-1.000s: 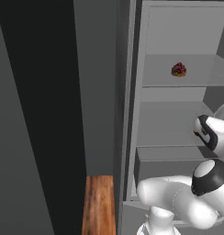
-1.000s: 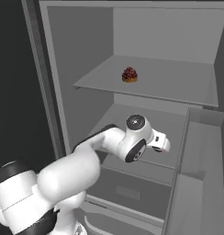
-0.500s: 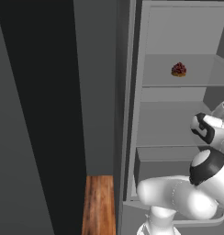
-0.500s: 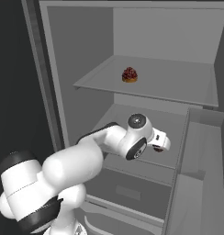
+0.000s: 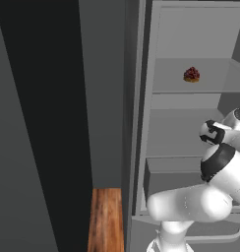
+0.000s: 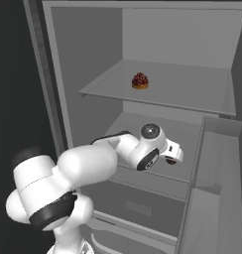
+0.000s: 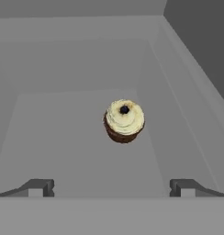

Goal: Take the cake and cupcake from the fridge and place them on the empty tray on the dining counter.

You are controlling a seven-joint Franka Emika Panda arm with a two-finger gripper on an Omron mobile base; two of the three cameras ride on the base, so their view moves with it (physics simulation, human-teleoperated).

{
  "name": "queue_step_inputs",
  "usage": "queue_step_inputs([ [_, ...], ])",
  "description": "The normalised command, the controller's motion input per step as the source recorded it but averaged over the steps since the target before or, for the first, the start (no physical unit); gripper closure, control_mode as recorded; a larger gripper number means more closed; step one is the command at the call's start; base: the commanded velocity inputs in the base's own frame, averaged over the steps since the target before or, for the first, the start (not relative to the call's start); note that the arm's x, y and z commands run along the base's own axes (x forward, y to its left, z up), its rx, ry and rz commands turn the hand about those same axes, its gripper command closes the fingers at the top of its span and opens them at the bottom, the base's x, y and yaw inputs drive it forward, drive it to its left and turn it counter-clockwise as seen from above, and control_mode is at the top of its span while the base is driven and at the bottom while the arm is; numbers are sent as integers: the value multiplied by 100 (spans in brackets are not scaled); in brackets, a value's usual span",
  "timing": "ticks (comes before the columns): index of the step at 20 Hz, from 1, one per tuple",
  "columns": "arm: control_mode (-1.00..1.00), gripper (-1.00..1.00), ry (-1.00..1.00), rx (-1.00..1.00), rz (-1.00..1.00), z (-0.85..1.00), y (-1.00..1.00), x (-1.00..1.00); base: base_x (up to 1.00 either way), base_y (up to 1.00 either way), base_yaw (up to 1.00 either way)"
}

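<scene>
Standing upright on the middle shelf of the open fridge (image 6: 63,99), the cupcake (image 7: 124,120) shows its cream top with a dark dot at the centre; being round, it has no long axis to speak of. In the hand view it sits ahead of the gripper (image 7: 111,187), whose two dark fingertips are spread wide apart with nothing between them, one at each side and the cupcake lined up slightly right of the middle of the gap. Bare grey shelf lies all around the cupcake. The fridge's side wall rises on the right of that view, closer to the cupcake than the wall on the left, and the back wall stands beyond it.

One shelf higher, the cake (image 6: 140,81) rests upright with its dark red top up, well in from the shelf's front edge and with free shelf on both sides. From the right base view, the arm reaches into the fridge under that upper shelf. A strip of wooden floor (image 5: 105,219) shows left of the fridge.
</scene>
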Motion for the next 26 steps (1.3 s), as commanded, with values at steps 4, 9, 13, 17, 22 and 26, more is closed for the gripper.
queue_step_inputs([
  [4,-100,-100,0,8,0,-3,-22,14,0,0,0],
  [9,-100,-100,0,6,0,-4,-22,11,0,0,0],
  [13,-100,-100,0,0,0,-20,-7,23,0,0,0],
  [17,-100,-100,0,0,0,-27,-3,32,0,0,0],
  [22,-100,-100,0,0,0,-24,-10,28,0,0,0],
  [26,-100,-100,0,0,2,-17,-25,15,0,0,0],
])
